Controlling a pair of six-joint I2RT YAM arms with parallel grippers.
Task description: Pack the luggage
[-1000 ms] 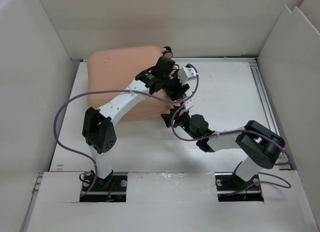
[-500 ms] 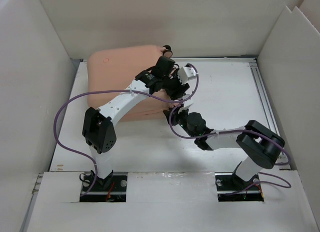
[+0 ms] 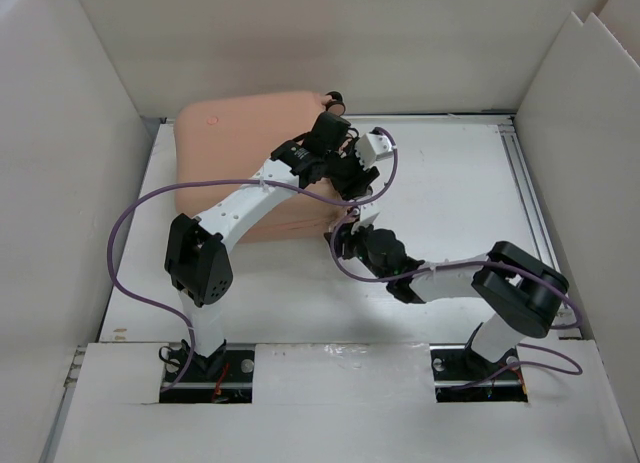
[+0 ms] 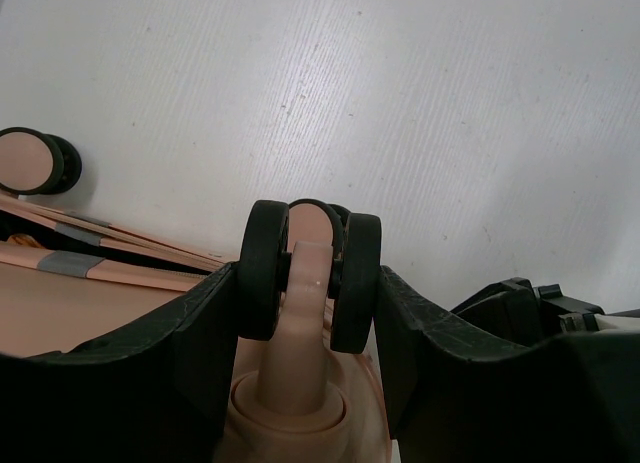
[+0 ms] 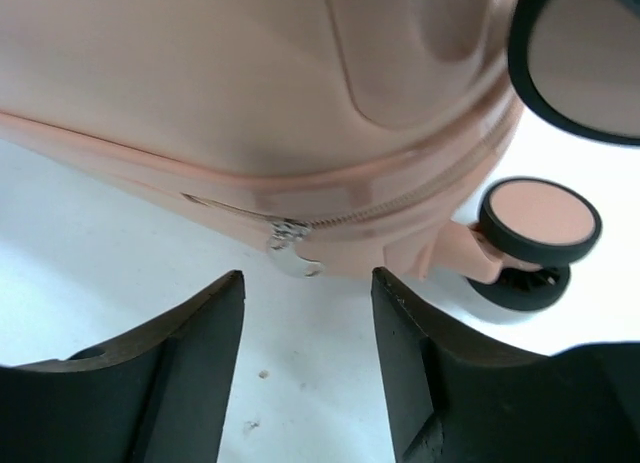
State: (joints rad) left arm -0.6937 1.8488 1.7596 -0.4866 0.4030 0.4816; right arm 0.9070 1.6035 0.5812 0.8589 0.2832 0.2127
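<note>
Presently the left tool (image 4: 310, 293) is closed on a caster wheel (image 4: 308, 253) of the luggage (image 3: 240, 153). One finger presses each outer face of the twin wheel, and the pink stem rises between them. This grip reads the same as a second ago, and the arm above it has not shifted in the overhead view.

The right tool (image 5: 306, 283) stands open and holds nothing. Its two fingers are spread, and the zip pull (image 5: 292, 245) hangs just beyond the gap between them. Whether the fingertips touch the shell cannot be told. Over the last second this arm has lowered its fingers a little at the near side of the case. A second caster (image 5: 540, 223) shows just to the right of the pull, so the tool is working at the near right corner of the case.

The luggage lies flat with its lid down at the far left corner of the counter (image 3: 450, 183), well apart from the right edge. No loose items show on the counter.

Judgement: packing appears done and the closing step is in hand. The left tool is acting as an anchor while the right lines up on the pull. The next move calls for a narrow pinch on a small, free-swinging tab. A miss or a slip off the tab is the main risk, and the case may skid if the wheel grip gives.
</note>
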